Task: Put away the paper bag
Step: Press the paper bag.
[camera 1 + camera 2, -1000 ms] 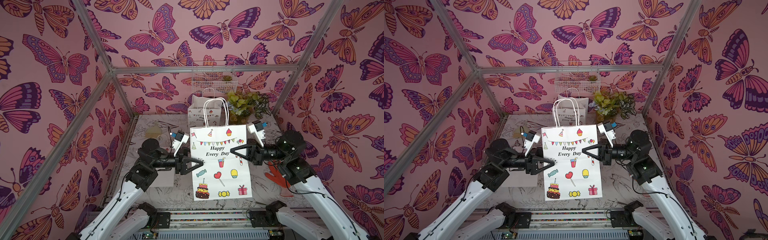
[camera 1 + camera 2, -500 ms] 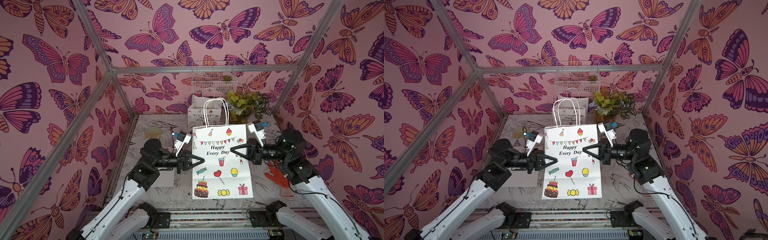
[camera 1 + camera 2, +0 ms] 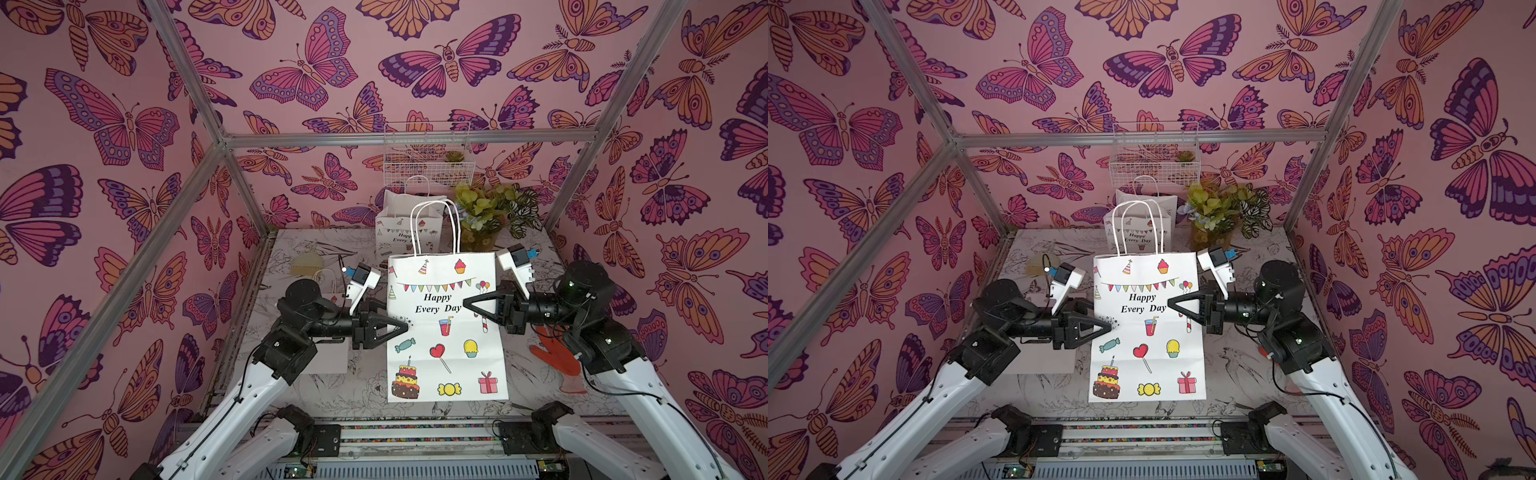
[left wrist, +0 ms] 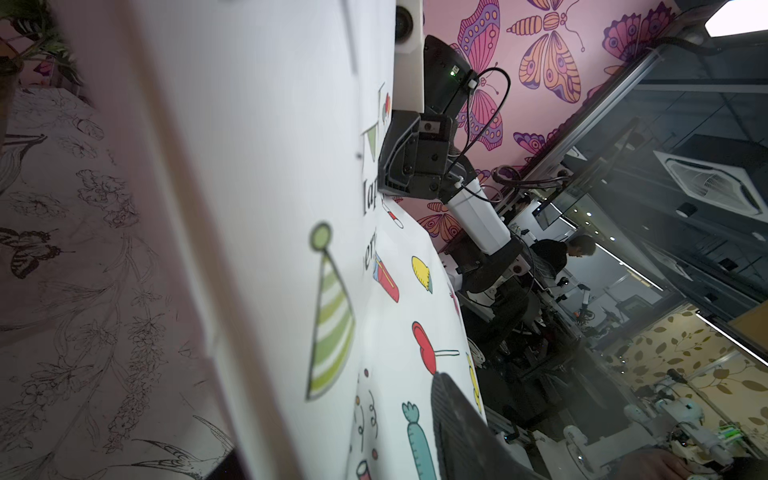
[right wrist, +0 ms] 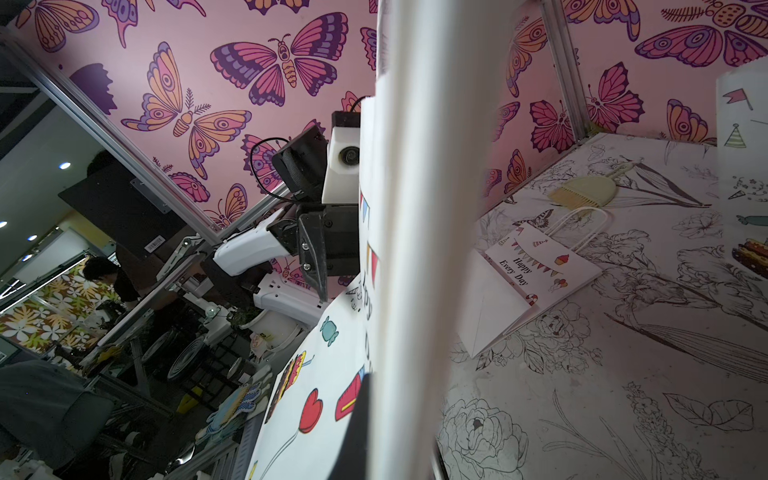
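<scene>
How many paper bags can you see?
3: the middle bag, held upright; the back bag beside the plant; the flat bag under the left arm.

You see a white paper gift bag point(image 3: 446, 332) printed with coloured bunting, red heart lollipop, layered cake, black lettering; your white desk point(image 3: 365, 386) bears black line-drawn flowers; pink walls point(image 3: 519, 62) carry purple-and-orange butterflies.

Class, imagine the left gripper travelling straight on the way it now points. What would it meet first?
The paper bag. In a top view the left gripper points at the bag's side edge and its tips overlap that edge. Whether they touch the paper is unclear.
</scene>
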